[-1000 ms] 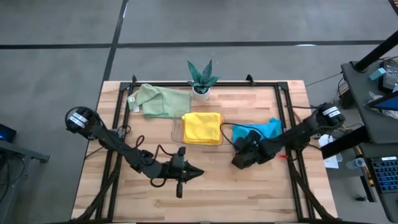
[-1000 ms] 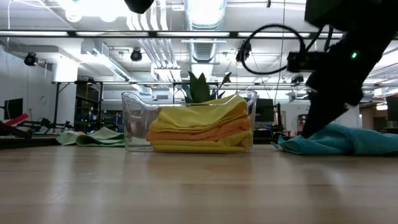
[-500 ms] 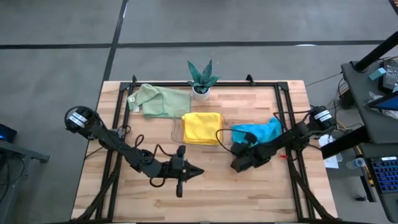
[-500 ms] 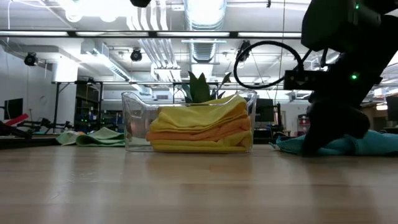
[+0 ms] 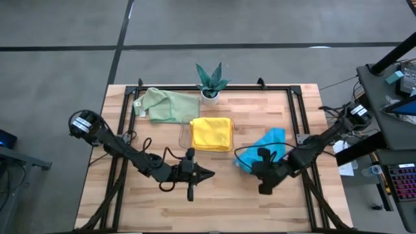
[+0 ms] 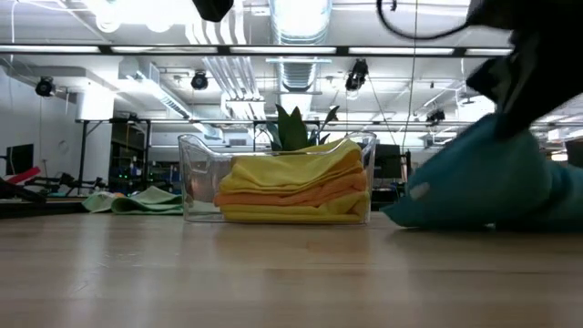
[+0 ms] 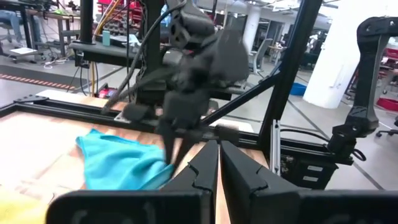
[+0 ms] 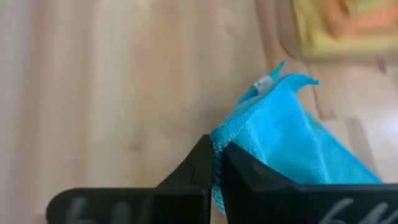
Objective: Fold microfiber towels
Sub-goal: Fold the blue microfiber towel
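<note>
- The right gripper (image 5: 261, 170) is clamped on an edge of the teal-blue towel (image 5: 266, 147), at the right of the table (image 5: 260, 201); judged purpose: to drag it onto open wood for folding.
- The left gripper (image 5: 207, 174), fingers pressed together and holding nothing, waits at near centre.
- The clear tray (image 6: 196, 187), at centre, holds the folded yellow and orange towels (image 6: 296, 189).
- The pale green towel (image 5: 166, 105) lies unfolded at far left.
- The potted plant (image 5: 210, 82) stands far, clear of the work.
</note>
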Tool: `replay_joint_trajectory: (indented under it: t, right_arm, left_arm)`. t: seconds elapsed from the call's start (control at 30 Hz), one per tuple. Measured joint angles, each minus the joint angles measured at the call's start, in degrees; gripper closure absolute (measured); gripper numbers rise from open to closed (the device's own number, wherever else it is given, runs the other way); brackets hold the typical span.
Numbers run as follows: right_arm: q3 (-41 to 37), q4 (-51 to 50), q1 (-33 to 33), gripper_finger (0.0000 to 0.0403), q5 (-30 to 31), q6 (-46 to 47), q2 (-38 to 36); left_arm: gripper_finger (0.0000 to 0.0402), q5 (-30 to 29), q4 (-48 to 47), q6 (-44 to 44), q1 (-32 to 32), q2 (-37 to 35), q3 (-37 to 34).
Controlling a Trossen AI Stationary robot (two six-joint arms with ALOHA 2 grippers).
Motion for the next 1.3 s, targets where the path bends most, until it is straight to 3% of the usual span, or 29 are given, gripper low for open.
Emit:
replay_joint_trajectory:
  t: [0.2, 0.5, 0.6, 0.77, 1.13, 1.3]
  right_arm:
    - [0.0, 16.18, 4.17, 0.0394, -1.04, -8.42, -1.27]
    - [0.0, 46.42, 4.2, 0.0394, -0.87, -41.98, 4.78]
    - [0.0, 53.26, 3.55, 0.0394, -0.94, -47.86, 7.84]
    - [0.0, 57.21, 2.56, 0.0394, -0.87, -48.91, 12.54]
    - [-0.07, 58.23, 2.28, 0.0394, -0.92, -47.1, 15.22]
    - [-0.04, 58.65, 2.26, 0.0394, -1.35, -47.49, 14.99]
  left_arm:
    - [0.0398, 0.02, 0.0, -0.59, -0.07, -0.02, -0.55]
    - [0.0398, 0.39, -2.0, -0.38, -0.94, -0.02, -0.68]
    - [0.0398, 0.38, -1.97, 1.03, -0.9, -0.02, -0.68]
    - [0.0373, 4.11, -2.06, 3.92, -0.9, -0.02, -1.77]
    - [0.0227, 6.67, -1.07, 3.91, -0.83, 0.0, -9.1]
    - [0.0213, 6.56, 0.93, 3.88, 0.14, 0.87, -10.16]
